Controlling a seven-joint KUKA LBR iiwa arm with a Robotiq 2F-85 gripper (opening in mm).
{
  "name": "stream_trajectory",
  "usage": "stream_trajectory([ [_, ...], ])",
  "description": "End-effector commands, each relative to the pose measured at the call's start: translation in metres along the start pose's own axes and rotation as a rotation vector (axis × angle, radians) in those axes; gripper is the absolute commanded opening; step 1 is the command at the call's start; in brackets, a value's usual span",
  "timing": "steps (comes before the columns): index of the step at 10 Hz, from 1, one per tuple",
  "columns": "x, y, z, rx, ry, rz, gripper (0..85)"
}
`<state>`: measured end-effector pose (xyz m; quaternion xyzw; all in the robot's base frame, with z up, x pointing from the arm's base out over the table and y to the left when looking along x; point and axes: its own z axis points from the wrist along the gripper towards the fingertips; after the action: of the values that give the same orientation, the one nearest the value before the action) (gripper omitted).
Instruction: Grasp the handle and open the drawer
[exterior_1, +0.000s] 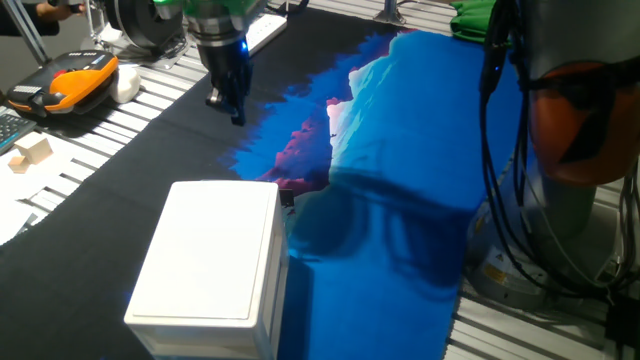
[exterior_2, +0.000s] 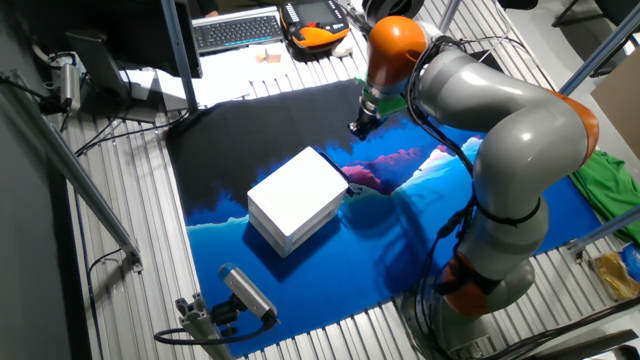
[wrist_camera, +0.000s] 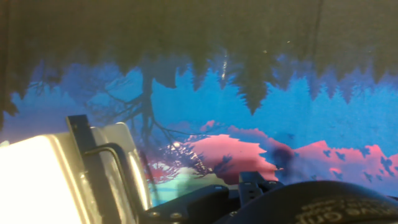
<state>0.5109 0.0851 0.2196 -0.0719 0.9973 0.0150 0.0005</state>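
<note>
The white drawer unit stands on the dark and blue cloth; it also shows in the other fixed view. The drawer's narrow front face looks shut, flush with the unit. The handle, a thin dark bar with a black end piece, runs across that face; in one fixed view only a dark bit of it shows at the unit's far right corner. My gripper hangs over the black cloth beyond the unit, well apart from the handle, its black fingers slightly parted and empty. It also shows in the other fixed view.
A blue, pink and white printed cloth covers the table. An orange and black device and a small wooden block lie at the far left. The arm's base and cables stand at the right. A green cloth lies beside the base.
</note>
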Motion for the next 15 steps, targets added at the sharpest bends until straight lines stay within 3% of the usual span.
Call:
stream_trajectory([
  [1,0.001,0.002,0.0,-0.001,-0.001,-0.004,0.0],
  [7,0.006,0.027,0.009,-0.013,-0.011,-0.02,0.0],
  [15,0.007,0.039,0.011,-0.009,0.001,-0.125,0.0],
])
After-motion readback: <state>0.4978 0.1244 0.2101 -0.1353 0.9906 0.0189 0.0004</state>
